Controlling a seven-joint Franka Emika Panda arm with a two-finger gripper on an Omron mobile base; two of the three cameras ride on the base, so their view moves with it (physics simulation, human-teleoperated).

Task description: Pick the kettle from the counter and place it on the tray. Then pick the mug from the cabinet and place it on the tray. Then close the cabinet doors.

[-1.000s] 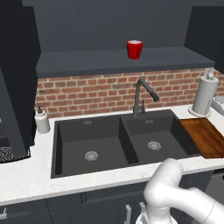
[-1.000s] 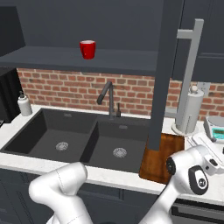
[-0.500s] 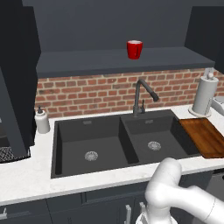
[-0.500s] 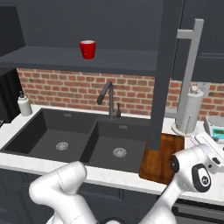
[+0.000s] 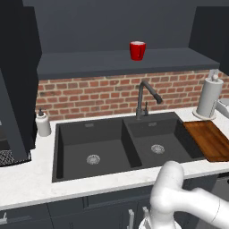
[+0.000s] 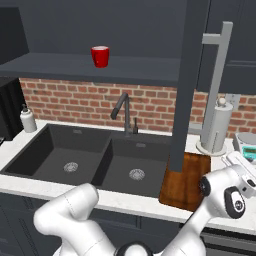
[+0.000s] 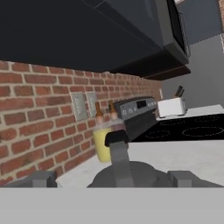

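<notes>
- One red mug (image 5: 137, 50), upper centre of the left base view.
- One wooden tray (image 5: 209, 139), right edge.
- One paper-towel roll (image 5: 209, 96), right.
- One faucet (image 5: 145, 99), centre.
- One double sink (image 5: 120, 143), two basins.
- One soap dispenser (image 5: 43, 123), left.
- One kettle (image 7: 127, 173), bottom centre of the hand view.
- Two bottles (image 7: 105, 135), centre.
- One toaster (image 7: 171, 106), right.

A small red mug (image 5: 137, 50) with a white inside stands upright on the dark shelf of the open wall cabinet (image 5: 125, 62), above the brick wall. The brown wooden tray (image 5: 209, 139) lies flat and bare on the white counter (image 5: 27, 179), just right of the black sink. In the hand view, the dark grey kettle (image 7: 127, 174) with its black handle sits close below on the counter.
</notes>
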